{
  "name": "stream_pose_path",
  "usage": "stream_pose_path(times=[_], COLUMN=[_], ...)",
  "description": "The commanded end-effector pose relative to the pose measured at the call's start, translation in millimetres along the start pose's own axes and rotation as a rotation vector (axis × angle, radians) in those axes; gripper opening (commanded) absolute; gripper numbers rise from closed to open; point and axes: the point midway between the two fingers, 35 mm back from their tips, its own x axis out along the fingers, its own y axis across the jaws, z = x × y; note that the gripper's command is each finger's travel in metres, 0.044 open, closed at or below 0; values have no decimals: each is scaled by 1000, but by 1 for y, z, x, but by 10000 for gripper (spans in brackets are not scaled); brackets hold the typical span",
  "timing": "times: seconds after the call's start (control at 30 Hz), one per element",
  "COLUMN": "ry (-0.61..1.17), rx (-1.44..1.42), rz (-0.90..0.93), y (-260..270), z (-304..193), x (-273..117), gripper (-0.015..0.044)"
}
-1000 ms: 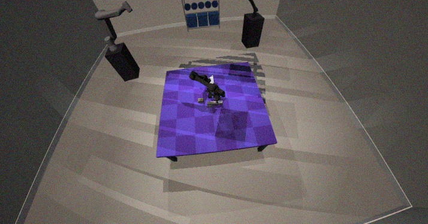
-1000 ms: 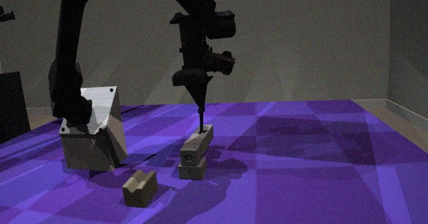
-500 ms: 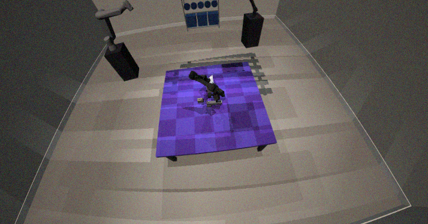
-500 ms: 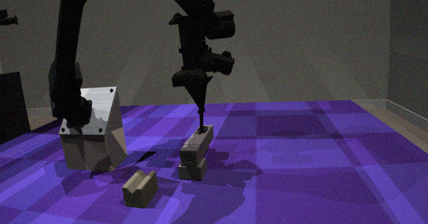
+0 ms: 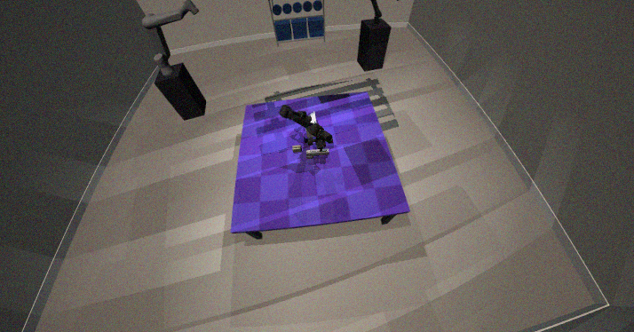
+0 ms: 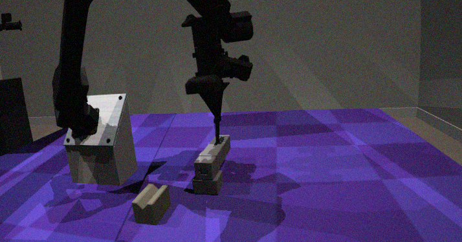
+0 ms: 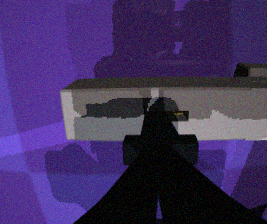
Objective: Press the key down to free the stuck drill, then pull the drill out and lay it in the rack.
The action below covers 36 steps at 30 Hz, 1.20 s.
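A long grey housing block [image 5: 315,153] [image 6: 220,158] [image 7: 219,102] lies horizontally, with a dark opening in its near end in the exterior view. A small slot in its top shows a bit of brass colour [image 7: 179,114] beside my fingertips; whether that is the key or the drill I cannot tell. My gripper [image 5: 320,148] [image 6: 217,141] [image 7: 157,154] is shut and empty, pointing down, its tips at the top of the housing near its far end. They cover part of the slot. The rack, a small tan V-grooved block [image 5: 297,148] [image 6: 150,212], stands apart from the housing. The drill is not clearly visible.
A lower grey block [image 6: 206,187] [image 7: 265,72] sits under the housing's near end. A white slanted box [image 5: 313,117] [image 6: 125,158] with dark screws stands behind and left of the rack in the exterior view, beside the arm's base. All are on the purple checked table [image 5: 302,197] [image 6: 323,192].
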Motion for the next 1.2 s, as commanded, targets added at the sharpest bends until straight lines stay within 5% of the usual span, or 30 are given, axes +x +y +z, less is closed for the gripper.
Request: stream_pose_path(times=[0.0,1.17], ry=[51,51], rx=[0,0], rz=[-26,-27], y=[-4,-6], z=[-7,-6], x=[23,28], gripper=[0,0])
